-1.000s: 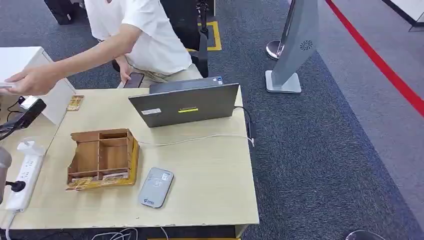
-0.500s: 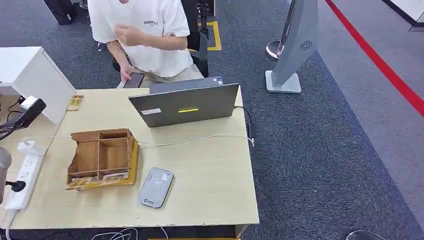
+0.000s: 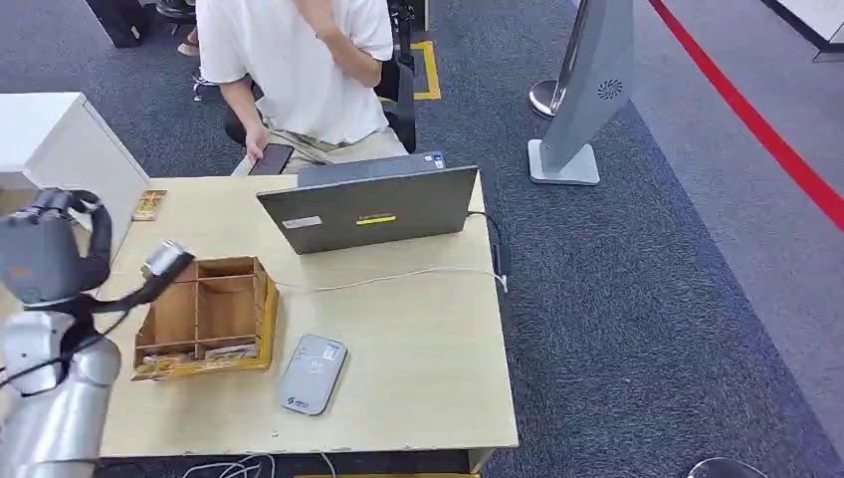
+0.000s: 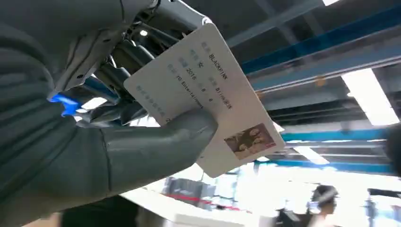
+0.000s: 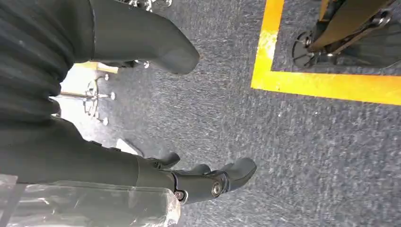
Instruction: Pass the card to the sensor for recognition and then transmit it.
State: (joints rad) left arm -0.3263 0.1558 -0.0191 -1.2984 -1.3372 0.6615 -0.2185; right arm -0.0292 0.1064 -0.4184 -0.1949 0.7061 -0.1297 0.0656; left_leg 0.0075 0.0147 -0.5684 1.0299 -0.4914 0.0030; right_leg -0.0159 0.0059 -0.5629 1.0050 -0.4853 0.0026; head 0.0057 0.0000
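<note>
Now left hand (image 4: 94,123) pinches card (image 4: 208,99); right hand (image 5: 142,118) loose, holding nothing.

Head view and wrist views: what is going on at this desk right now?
The robot's left hand holds a white printed card between thumb and fingers, its arm raised at the desk's left side. The grey card sensor lies flat near the front edge, beside a wooden organizer; the card has not reached it yet. The right hand hangs over the carpet, holding nothing. A person sits behind the laptop.
</note>
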